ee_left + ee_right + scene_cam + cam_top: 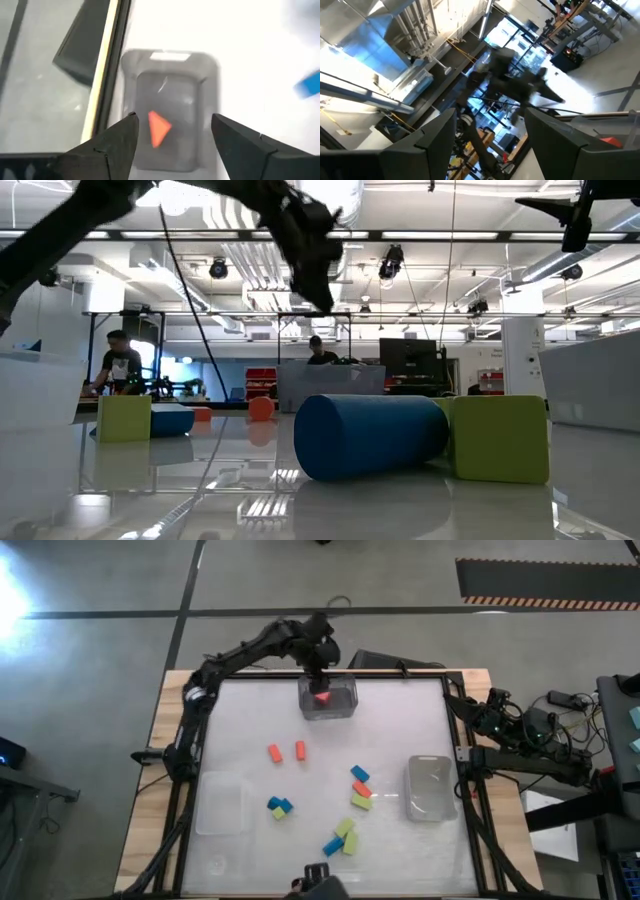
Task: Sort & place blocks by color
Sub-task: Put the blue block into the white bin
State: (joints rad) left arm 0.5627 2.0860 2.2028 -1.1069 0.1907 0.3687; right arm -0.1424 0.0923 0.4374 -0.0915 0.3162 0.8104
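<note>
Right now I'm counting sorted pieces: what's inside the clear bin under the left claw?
One orange-red wedge block lies in the clear bin. The open left claw hides part of the bin's far end.

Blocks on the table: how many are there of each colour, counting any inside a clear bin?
Orange-red blocks: 4, one of them inside the far clear bin
Blue blocks: 4
Yellow-green blocks: 4
Total: 12, as far as the high view shows

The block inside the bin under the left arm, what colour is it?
Orange-red. The block shows best in the left wrist view, lying in the clear bin.
</note>
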